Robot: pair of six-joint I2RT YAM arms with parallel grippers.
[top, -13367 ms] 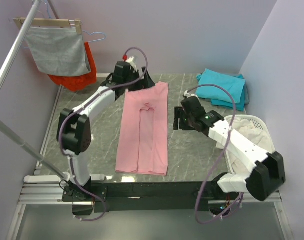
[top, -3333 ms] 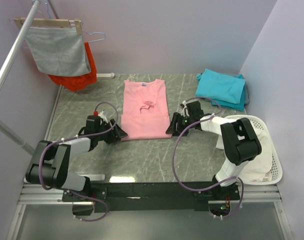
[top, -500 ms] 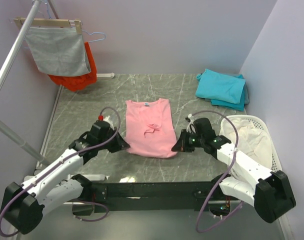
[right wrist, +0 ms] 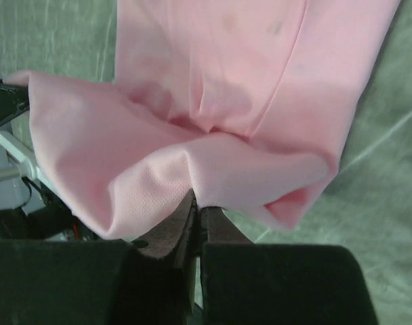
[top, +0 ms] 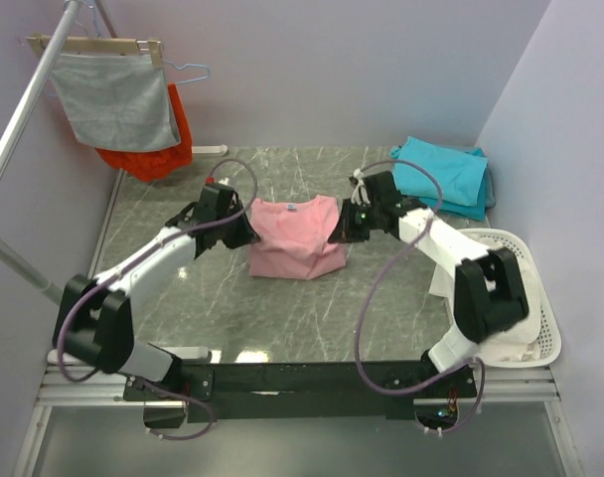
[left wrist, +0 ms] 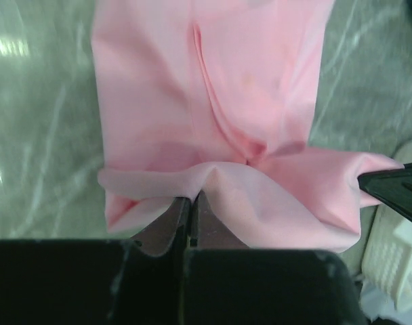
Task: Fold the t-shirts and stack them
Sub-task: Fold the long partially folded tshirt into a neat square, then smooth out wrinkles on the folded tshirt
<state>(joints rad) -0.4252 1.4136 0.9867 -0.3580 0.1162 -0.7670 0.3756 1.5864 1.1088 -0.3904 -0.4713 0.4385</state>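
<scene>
Now my left gripper (top: 246,234) and right gripper (top: 339,232) both clamp the pink tee (top: 297,248). It lies toward the table's (top: 282,323) far edge.

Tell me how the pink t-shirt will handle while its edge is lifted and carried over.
Probably floppy: the pink t-shirt droops and bunches between the two pinched spots, so its unheld middle will likely sag. Likely light: small pinches in shut jaws hold up the fold. It may wrinkle further, since creases already show.

Left arm (top: 153,260) and right arm (top: 431,238) reaching inward, left claw (top: 240,235) closed, right claw (top: 344,231) closed
</scene>
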